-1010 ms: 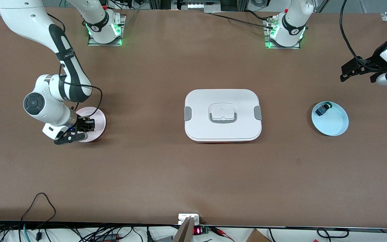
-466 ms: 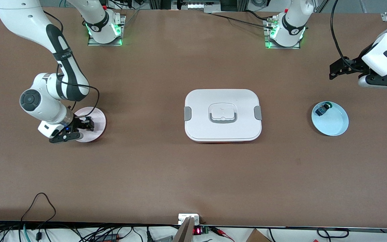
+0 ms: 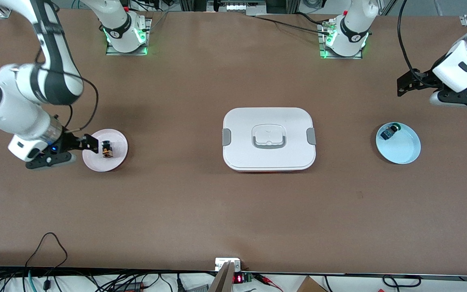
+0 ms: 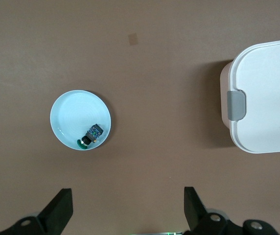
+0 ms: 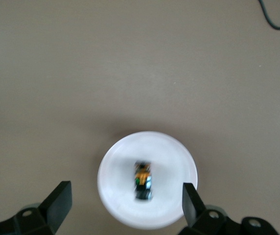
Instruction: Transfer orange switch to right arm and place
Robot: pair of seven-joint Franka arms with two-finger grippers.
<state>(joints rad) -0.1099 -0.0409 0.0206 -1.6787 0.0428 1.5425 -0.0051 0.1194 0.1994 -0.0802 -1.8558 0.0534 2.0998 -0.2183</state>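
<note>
The orange switch (image 3: 106,149) lies on its side on a small pink plate (image 3: 95,164) toward the right arm's end of the table. It also shows in the right wrist view (image 5: 143,181), on the plate (image 5: 111,161). My right gripper (image 3: 78,152) is open and empty, above the plate's edge on the side toward the right arm's end of the table, clear of the switch. In the right wrist view its fingers (image 5: 58,199) stand wide apart on either side of the plate. My left gripper (image 3: 418,93) is open and empty, up in the air at the left arm's end of the table, and it waits there (image 4: 128,210).
A white lidded box (image 3: 269,121) with grey clips sits mid-table and shows in the left wrist view (image 4: 262,98). A light blue plate (image 3: 403,152) holds a blue-black part with a green cap (image 3: 389,132). Both show in the left wrist view, plate (image 4: 71,110) and part (image 4: 92,135).
My right gripper was down on the pink plate around the switch; it has opened, risen and drawn back, leaving the switch on the plate. The left arm shifted slightly inward, then held still.
</note>
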